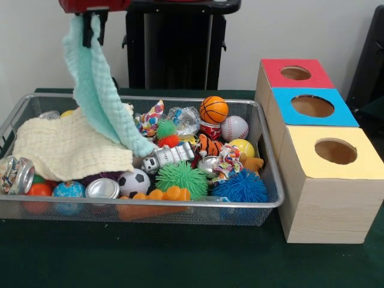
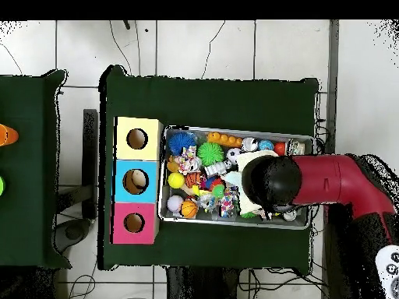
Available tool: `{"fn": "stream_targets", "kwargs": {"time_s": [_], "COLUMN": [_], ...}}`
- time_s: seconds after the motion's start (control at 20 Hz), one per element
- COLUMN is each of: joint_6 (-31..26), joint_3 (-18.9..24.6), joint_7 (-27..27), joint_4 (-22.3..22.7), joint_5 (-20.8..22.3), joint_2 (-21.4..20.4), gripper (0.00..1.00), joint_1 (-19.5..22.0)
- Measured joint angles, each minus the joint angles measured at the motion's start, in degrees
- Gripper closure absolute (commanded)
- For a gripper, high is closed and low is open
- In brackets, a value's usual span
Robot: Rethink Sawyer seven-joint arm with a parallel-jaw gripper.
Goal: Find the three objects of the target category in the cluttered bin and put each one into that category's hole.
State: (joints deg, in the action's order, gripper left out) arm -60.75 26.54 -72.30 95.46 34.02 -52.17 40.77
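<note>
Knotted bundles: one [image 1: 227,162] lies mid-tray, touching the blue spiky ball [image 1: 241,187]; another [image 1: 150,118] sits by the far wall, just beside the hanging mint cloth [image 1: 99,90].
Tray [image 1: 267,153]: wire mesh, just beside the three boxes [image 1: 327,180].
Gripper [image 1: 91,27]: raised at the top edge, pinching the mint cloth.
Risks: the cloth's tail drags over the yellow cloth [image 1: 69,147], may snag toys, or drops back and re-covers items.
Writing: none legible.

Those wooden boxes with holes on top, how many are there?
3, in a row beside the wire tray: red-topped box at the robot's end, blue-topped box in the middle, yellow-topped box nearest the front camera. None seem hidden.
</note>
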Motion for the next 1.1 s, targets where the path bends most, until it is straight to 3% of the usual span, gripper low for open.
{"fn": "stream_targets", "kwargs": {"time_s": [0.6,0.9,0.95,1.1], "joint_6": [21.8,26.1,26.3,26.3], "joint_3": [7.0,9.5,9.8,10.0], "joint_7": [0.0,0.0,0.0,0.0], "joint_4": [0.0,0.6,0.7,1.1], "joint_5": [-3.3,-3.6,-3.6,-3.6], "joint_2": [5.6,6.8,6.9,6.9], "gripper": [1.0,1.0,0.0,0.0], "joint_1": [1.4,2.8,3.1,3.4]}}
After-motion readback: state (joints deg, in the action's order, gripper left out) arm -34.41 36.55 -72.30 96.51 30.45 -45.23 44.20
